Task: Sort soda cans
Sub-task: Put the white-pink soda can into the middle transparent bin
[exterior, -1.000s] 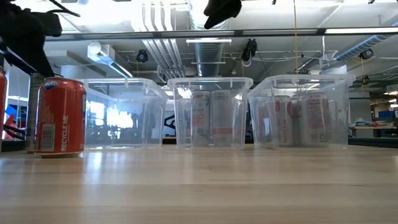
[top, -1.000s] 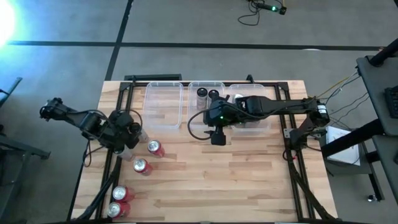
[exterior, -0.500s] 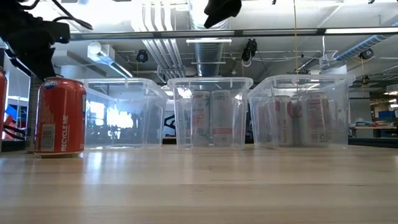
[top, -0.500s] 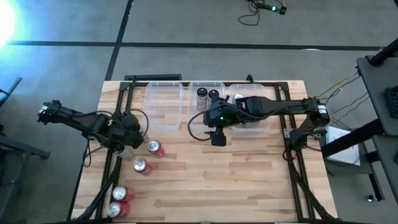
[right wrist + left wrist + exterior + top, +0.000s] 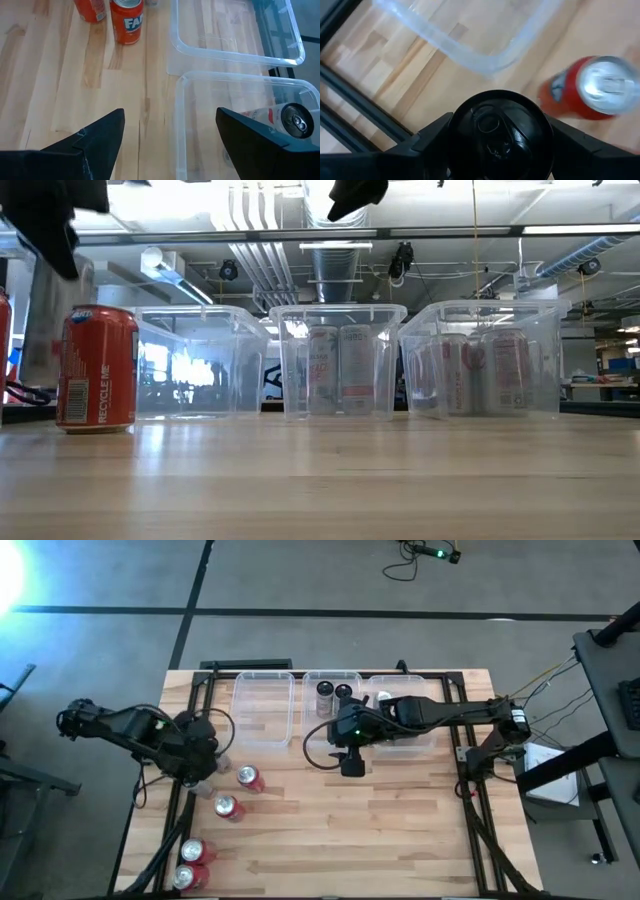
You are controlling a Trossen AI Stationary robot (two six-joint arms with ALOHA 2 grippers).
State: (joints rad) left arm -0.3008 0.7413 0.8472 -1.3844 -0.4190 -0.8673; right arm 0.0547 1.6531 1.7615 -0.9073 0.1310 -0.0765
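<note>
From above, the left gripper point(image 5: 203, 762) sits at the wooden table's point(image 5: 400, 830) left edge, closed around a black-topped can that shows only in part beneath it. Four red cans stand nearby: one point(image 5: 249, 778) just beside the gripper, another point(image 5: 227, 806) nearer the front, and a pair point(image 5: 190, 852) close together near the front left corner. Three clear bins line the back; the left bin point(image 5: 264, 708) looks empty, the middle bin point(image 5: 332, 700) holds two dark-topped cans point(image 5: 333, 693), and the right arm covers much of the right bin point(image 5: 400, 730). The right gripper point(image 5: 351, 765) hovers just in front of the middle bin.

At table height, a red can point(image 5: 97, 368) stands at the left, with silver cans point(image 5: 338, 370) visible in the middle bin and more cans point(image 5: 480, 372) in the right one.

The left wrist camera shows the black can point(image 5: 500, 137) clamped between the two fingers, a red can point(image 5: 592, 89) close by on the wood.

The right wrist camera shows that gripper's fingers point(image 5: 90, 145) spread wide, holding nothing, above the table by the bins.
</note>
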